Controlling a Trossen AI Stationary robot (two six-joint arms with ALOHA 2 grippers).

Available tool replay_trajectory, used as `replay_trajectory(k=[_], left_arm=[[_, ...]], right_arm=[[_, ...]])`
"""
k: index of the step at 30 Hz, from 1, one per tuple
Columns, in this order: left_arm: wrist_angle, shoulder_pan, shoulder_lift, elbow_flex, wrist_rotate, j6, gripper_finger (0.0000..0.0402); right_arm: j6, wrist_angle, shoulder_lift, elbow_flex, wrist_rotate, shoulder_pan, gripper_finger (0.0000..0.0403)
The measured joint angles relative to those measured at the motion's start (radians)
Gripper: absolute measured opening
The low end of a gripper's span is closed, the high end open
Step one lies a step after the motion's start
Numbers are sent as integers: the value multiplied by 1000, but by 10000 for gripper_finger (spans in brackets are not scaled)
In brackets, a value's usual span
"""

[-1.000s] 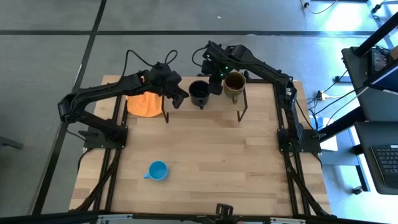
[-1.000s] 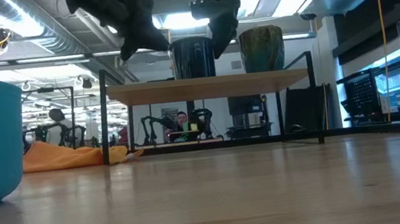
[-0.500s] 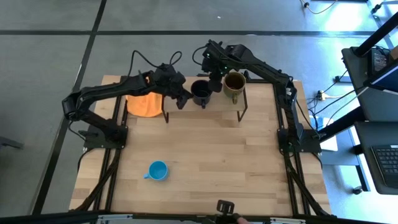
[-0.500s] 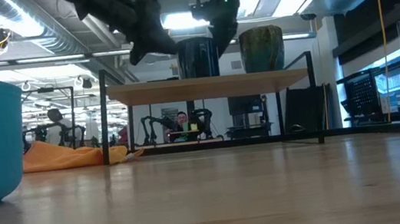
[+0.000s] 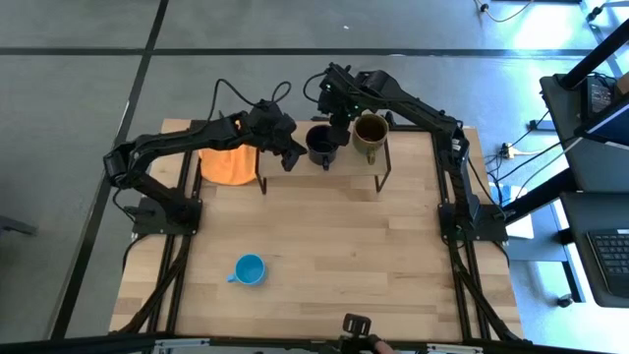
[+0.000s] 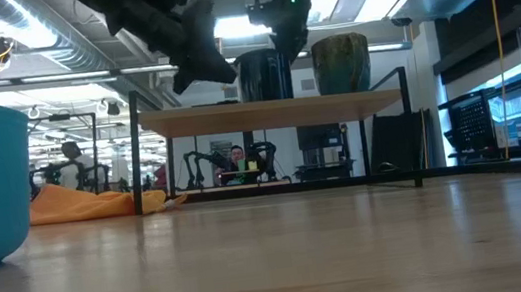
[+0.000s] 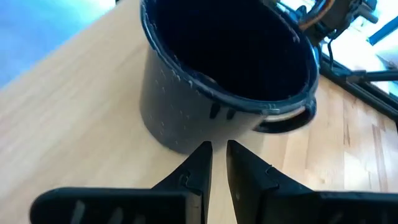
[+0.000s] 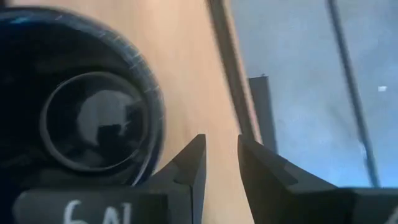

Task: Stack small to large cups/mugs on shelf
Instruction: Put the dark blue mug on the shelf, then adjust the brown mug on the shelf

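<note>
The black mug (image 5: 320,144) stands upright on the shelf's wooden top (image 6: 267,115), to the left of the olive-brown mug (image 5: 371,131). The small light blue mug (image 5: 251,268) stands on the table near its front edge. My left gripper (image 5: 292,155) is shut, with its tips at the black mug's left side. My right gripper (image 5: 339,126) is slightly open and hangs above the shelf's far edge, close beside the black mug's rim (image 8: 152,118), between the two mugs. My left gripper presses its shut fingertips (image 7: 202,155) against the black mug's outer wall (image 7: 186,134), a little below the rim on the mug's left side. The fingers slant down from the table's left. The mug stands upright on the shelf board. My right gripper is next to the black mug's rim; I cannot tell whether it touches it.
An orange cloth (image 5: 226,164) lies on the table left of the shelf. The shelf's thin black legs (image 6: 138,152) stand at the far middle of the table. The black mug's handle (image 7: 286,121) points toward the table's near edge.
My left gripper has gone toward the table's right edge with its fingers shut. The black mug has slid along the shelf top toward the olive-brown mug and stays upright.
</note>
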Motion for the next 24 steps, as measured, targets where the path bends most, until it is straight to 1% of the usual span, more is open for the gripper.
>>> replay_trajectory(k=[2, 6, 8, 10, 12, 14, 16, 19, 21, 24], left_arm=[[9, 3, -2, 0, 3, 4, 43], [4, 7, -7, 0, 2, 11, 43], [4, 13, -13, 0, 3, 15, 43], [-9, 21, -21, 0, 4, 15, 43], [-9, 28, -26, 0, 4, 15, 43], [-17, 29, -32, 0, 4, 16, 43], [-17, 28, -34, 0, 5, 23, 43], [-19, 28, -39, 0, 7, 27, 43], [-23, 28, -39, 0, 8, 27, 43], [-25, 28, -39, 0, 26, 27, 43]], right_arm=[[0, 28, 0, 0, 45, -2, 94], [4, 105, 0, 0, 205, -13, 94], [50, 115, 0, 1, 224, -35, 94], [148, 78, 0, 1, 205, -73, 94], [280, 16, 0, 1, 169, -124, 94], [400, -40, 0, 1, 166, -170, 94], [467, -73, -1, 1, 166, -213, 94], [521, -106, -5, 1, 153, -256, 94], [551, -136, -6, 1, 88, -278, 94], [601, -181, -6, 1, -55, -304, 94]])
